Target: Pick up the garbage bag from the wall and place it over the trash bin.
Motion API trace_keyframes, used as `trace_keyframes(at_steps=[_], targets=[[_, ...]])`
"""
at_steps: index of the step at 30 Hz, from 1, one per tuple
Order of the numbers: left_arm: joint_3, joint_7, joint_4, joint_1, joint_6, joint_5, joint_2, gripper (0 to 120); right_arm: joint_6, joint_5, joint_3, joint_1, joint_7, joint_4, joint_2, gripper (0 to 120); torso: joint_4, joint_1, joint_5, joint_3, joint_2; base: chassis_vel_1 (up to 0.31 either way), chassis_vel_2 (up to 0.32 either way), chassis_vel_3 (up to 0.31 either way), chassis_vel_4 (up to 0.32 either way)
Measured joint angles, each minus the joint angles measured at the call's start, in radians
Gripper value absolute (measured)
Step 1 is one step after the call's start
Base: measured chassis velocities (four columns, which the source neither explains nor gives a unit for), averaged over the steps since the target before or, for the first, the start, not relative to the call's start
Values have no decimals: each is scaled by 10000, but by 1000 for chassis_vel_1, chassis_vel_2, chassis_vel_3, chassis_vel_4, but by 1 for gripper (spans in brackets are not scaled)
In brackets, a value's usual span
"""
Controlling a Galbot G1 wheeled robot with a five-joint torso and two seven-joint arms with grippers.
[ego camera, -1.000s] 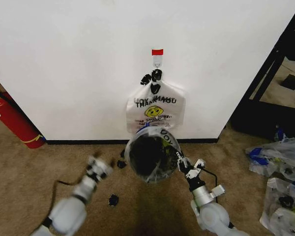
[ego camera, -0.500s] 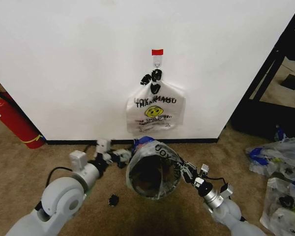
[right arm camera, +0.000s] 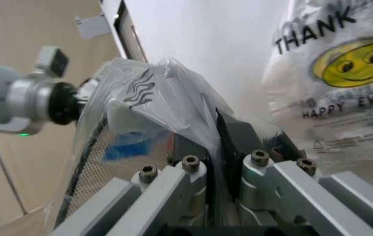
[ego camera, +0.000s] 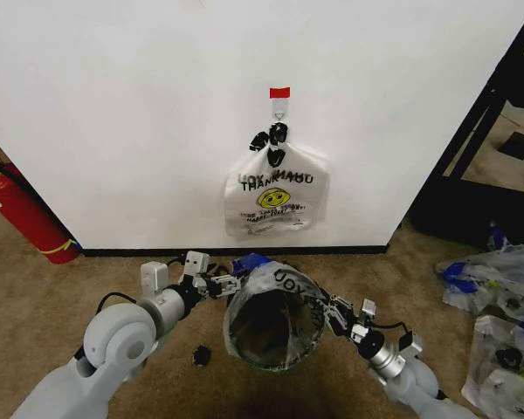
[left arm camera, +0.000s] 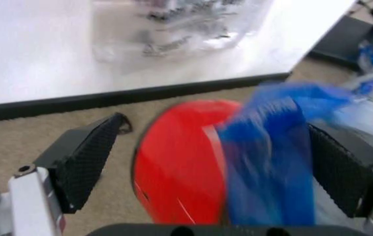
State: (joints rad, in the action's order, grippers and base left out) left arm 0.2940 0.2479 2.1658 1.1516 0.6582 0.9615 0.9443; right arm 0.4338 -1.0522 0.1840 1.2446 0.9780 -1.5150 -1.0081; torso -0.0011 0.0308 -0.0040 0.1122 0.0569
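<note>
Head view: garbage bag (ego camera: 284,292) is draped over the trash bin (ego camera: 271,327), which sits on carpet just in front of the wall, directly below a second bag w/ THANK YOU print (ego camera: 275,196) hanging on a hook (ego camera: 279,109).

Right gripper (ego camera: 336,316) is at the bin rim on the side away from the fire extinguisher (ego camera: 22,214), fingers pressed together, pinching bag film; right wrist view confirms plastic caught between the pads. Left gripper (ego camera: 227,284) is at the rim on the extinguisher side, next to a blue patch of the bag (ego camera: 249,262). In left wrist view its fingers stand spread w/ the red bin wall (left arm camera: 180,182) and the blue fold between them, nothing clamped.

Handling, as a judgement: film looks v. thin, light, limp and slippery, probably tears if yanked. Best hold is the hem at opposite rim points, pulled down evenly.
</note>
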Motion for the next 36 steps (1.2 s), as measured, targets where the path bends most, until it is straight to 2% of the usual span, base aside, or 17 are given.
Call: trace_keyframes(at_steps=[11, 15, 21, 27, 32, 36], targets=[[-10, -95, -979, -196, -176, -407, 104, 99, -154, -49, -120, 98, 168, -375, 44, 1, 1, 0, -1, 0, 0, 0, 0, 0, 0], [9, -350, -937, -120, -276, -447, 128, 99, -158, -75, -149, 103, 118, -410, 40, 1, 0, 0, -1, 0, 0, 0, 0, 0, 0], [88, -1501, -524, 214, -749, -845, 93, 100, -43, -255, -380, 132, -881, -427, -53, 1, 2, 0, -1, -1, 0, 0, 0, 0, 0], [321, -2701, -472, 546, -2239, -1463, 122, 100, -200, -1037, -670, 387, -2579, -793, -199, 1, 1, 0, 0, -1, 0, 0, 0, 0, 0], [494, -2930, -542, 733, -3197, -1383, 331, 100, -366, -1197, -677, 453, -2977, -811, -232, 1, 2, 0, -1, -1, 0, 0, 0, 0, 0], [546, -2926, -669, 748, -3444, -1347, 370, 100, -375, -1189, -698, 475, -2961, -740, -251, 1, 0, 0, -1, -1, 0, 0, 0, 0, 0]])
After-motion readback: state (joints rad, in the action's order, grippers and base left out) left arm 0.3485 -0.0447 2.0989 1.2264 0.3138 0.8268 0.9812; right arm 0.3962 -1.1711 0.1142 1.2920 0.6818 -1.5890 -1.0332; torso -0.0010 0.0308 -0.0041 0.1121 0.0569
